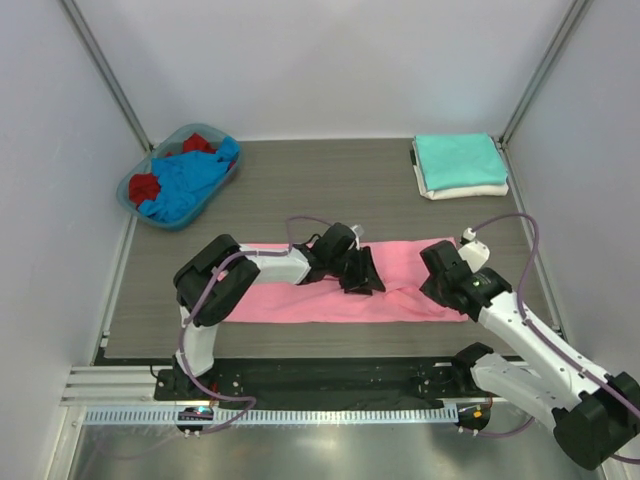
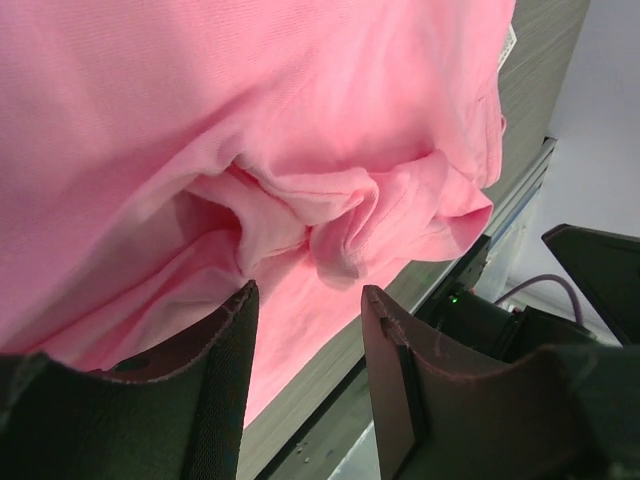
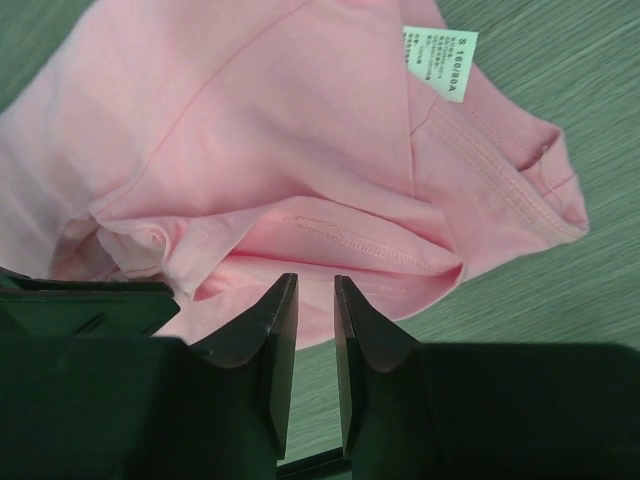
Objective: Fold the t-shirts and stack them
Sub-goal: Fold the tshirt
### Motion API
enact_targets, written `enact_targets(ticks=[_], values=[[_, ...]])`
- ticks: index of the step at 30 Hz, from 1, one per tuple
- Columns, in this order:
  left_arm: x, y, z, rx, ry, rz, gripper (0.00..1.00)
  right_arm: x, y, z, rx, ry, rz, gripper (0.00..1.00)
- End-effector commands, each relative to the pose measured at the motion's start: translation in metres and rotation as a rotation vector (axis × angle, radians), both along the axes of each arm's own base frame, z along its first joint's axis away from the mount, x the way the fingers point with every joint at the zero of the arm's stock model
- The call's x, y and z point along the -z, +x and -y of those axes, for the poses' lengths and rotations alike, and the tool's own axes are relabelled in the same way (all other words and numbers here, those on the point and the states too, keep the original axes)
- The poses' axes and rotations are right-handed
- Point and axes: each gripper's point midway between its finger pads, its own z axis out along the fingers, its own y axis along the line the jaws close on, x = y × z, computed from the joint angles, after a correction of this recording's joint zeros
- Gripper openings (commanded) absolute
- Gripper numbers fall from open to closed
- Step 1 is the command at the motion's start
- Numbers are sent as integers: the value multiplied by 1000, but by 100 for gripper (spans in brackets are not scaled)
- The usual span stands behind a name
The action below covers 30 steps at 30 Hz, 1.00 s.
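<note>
A bright pink t-shirt (image 1: 300, 300) lies in a long folded band across the middle of the table. My left gripper (image 1: 362, 272) hangs over its middle. In the left wrist view the left gripper (image 2: 305, 300) is open and empty above bunched pink folds (image 2: 300, 215). My right gripper (image 1: 445, 290) is at the shirt's right end. In the right wrist view the right gripper (image 3: 316, 285) has a narrow gap with nothing in it, just short of the pink hem (image 3: 350, 240). A folded teal t-shirt (image 1: 460, 158) lies on a folded white t-shirt (image 1: 468, 189) at the back right.
A blue-rimmed basket (image 1: 133, 184) at the back left holds a crumpled blue t-shirt (image 1: 188, 178) and a red t-shirt (image 1: 145, 187). A white care label (image 3: 440, 48) shows on the pink shirt. The black rail (image 1: 330, 380) runs along the near edge.
</note>
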Motion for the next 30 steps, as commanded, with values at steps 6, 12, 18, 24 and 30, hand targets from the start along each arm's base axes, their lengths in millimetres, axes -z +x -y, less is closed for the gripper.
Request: enact_targets(ticks=[6,12,18,24,30], values=[[-13,3,26,-38,-15,0,47,-13,2,19,97,-36,67,27],[-8,7,28,-76,1,-22,42,-14,1,22,92,-40,79,27],[-5,5,26,-74,18,-29,29,-2,-7,18,97,-5,56,27],[-6,-2,12,-54,58,-8,8,1,-12,21,94,-12,48,29],[-9,-8,-10,-47,133,29,13,5,-15,25,108,-24,30,31]])
